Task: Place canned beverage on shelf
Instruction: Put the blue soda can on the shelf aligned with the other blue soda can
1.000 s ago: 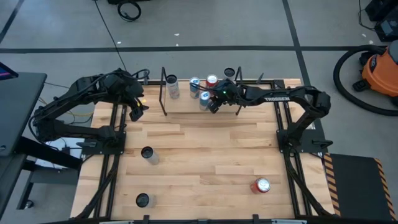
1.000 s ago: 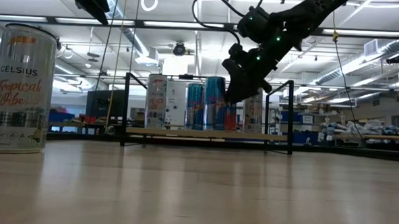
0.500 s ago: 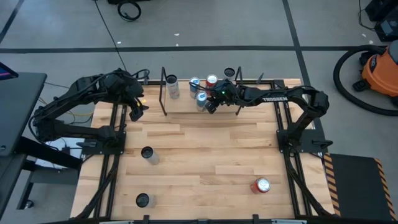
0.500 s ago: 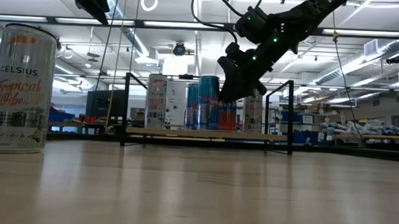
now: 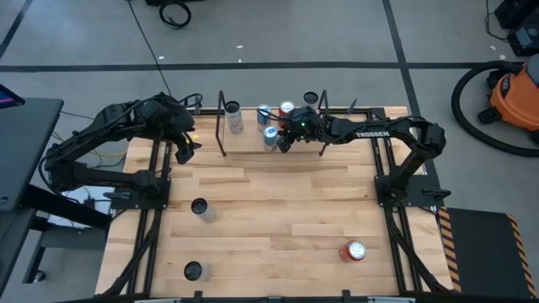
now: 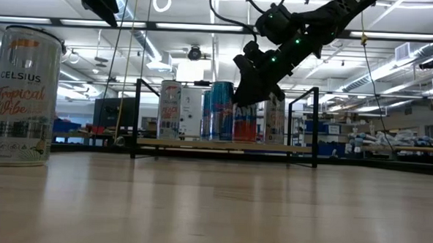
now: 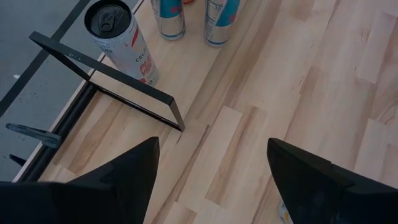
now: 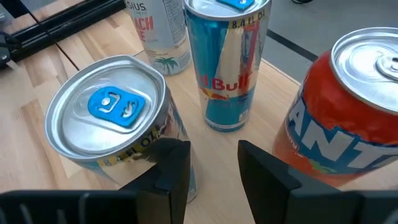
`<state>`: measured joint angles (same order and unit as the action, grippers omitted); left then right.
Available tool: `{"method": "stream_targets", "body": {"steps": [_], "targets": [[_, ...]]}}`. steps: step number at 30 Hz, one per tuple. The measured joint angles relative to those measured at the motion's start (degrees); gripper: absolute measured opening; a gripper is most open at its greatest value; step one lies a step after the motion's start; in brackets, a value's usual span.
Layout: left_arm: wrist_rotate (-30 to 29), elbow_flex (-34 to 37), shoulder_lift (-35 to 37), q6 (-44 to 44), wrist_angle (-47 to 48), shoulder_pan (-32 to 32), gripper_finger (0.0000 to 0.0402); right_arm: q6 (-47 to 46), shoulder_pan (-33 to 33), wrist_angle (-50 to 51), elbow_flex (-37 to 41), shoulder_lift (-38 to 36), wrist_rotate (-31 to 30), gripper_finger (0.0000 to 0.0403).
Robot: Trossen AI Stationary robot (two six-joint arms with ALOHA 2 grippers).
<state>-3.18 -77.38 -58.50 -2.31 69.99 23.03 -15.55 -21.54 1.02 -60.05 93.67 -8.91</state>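
Observation:
The shelf [image 5: 253,128], a light wood board between two black end frames, stands at the table's far edge and holds several upright cans. A blue Red Bull can with a blue tab [image 8: 112,124] stands on the board's near side [image 5: 270,135], also in the low view [image 6: 222,111]. My right gripper [image 8: 214,155] hovers over the shelf [image 5: 283,141], just right of that can's top. Its fingers are a little apart with nothing between them. My left gripper [image 7: 208,180] is open and empty, high over the table's far left [image 5: 184,150]. My right gripper lies with the outer side of one finger [image 8: 171,162] against the blue-tab can's upper side wall [image 8: 163,127], slanting down from the table's right. The can stands upright on the shelf board, outside the gap between the fingers.
On the shelf also stand a second Red Bull can [image 8: 227,68], a red can [image 8: 348,118] and a white can [image 5: 233,114]. On the table two cans [image 5: 200,208] [image 5: 194,270] stand at the near left and a red can [image 5: 353,251] stands at the near right.
My right gripper has gone toward the table's left edge and a little up. The blue-tab can beside it has slid left along the shelf board, staying upright.

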Motion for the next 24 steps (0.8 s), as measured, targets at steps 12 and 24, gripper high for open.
{"method": "stream_targets", "body": {"steps": [12,24], "targets": [[0.0,0.0,0.0,0.02,0.01,0.0,0.03,-1.5,-0.7,10.31,0.0,-3.84,-1.17,0.0142],[0.0,0.0,0.0,0.04,-0.36,0.0,0.03,-2.99,1.97,7.13,0.0,-2.82,2.63,0.0142]]}}
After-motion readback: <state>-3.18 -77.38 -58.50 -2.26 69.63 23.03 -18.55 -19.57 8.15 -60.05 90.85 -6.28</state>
